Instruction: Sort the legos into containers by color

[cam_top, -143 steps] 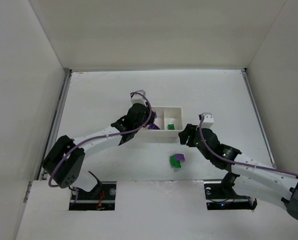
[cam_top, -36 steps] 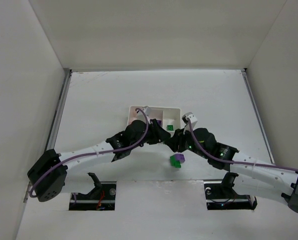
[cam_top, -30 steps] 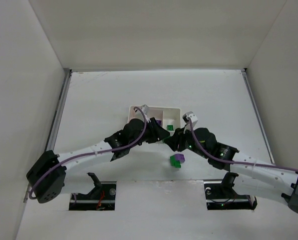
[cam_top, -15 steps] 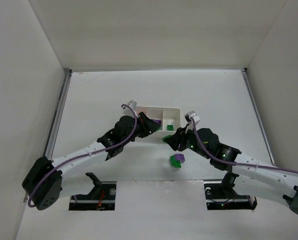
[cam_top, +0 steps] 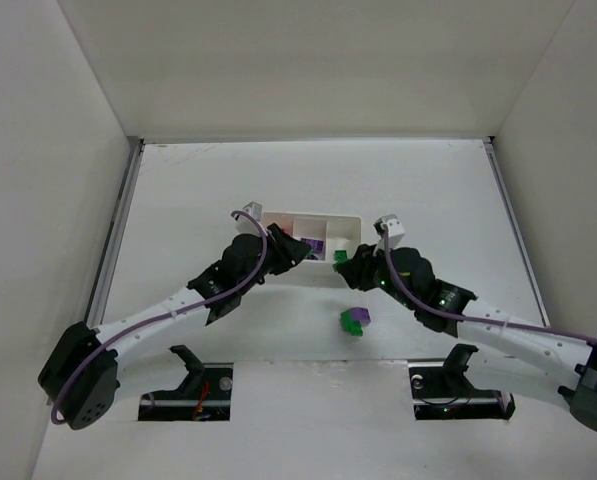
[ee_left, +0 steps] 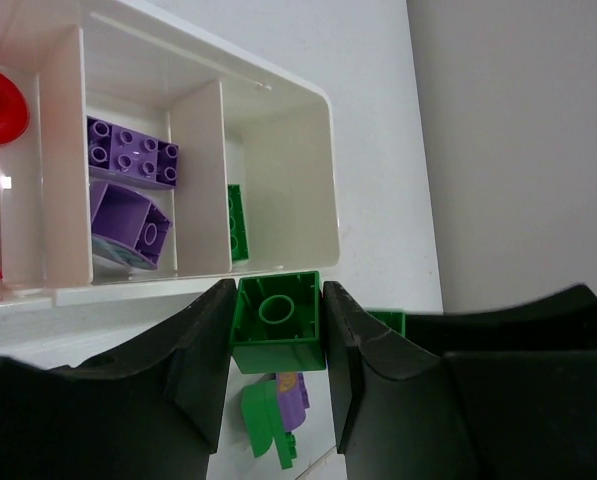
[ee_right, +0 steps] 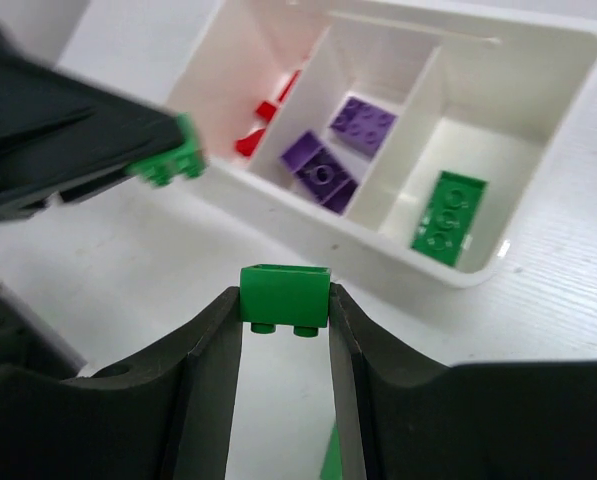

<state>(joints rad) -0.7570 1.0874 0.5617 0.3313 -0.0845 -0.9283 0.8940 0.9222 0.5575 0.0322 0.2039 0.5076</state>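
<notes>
Left gripper (ee_left: 275, 335) pinching green brick (ee_left: 275, 320), right gripper (ee_right: 284, 300) pinching second green brick (ee_right: 284, 292), both angled inward beside tray (ee_left: 290, 190)

A: Item one, tray (ee_right: 553, 60)?
B: White. Contents: red pieces (ee_right: 268, 130); two purple bricks (ee_right: 363, 120), round-studded; one green brick (ee_right: 446, 215).
A: Held items?
B: Two, both green: left-held brick (ee_left: 276, 322), right-held brick (ee_right: 284, 295). Black jaws on each.
A: Item three, desk (cam_top: 208, 190)?
B: Plain white. Green-and-purple cluster (cam_top: 354, 320) at 5 o'clock of the tray.

White tray (ee_right: 538, 90) keeps red bricks (ee_right: 258, 135), purple bricks (ee_right: 323, 170), a green brick (ee_right: 446, 218) in separate compartments
</notes>
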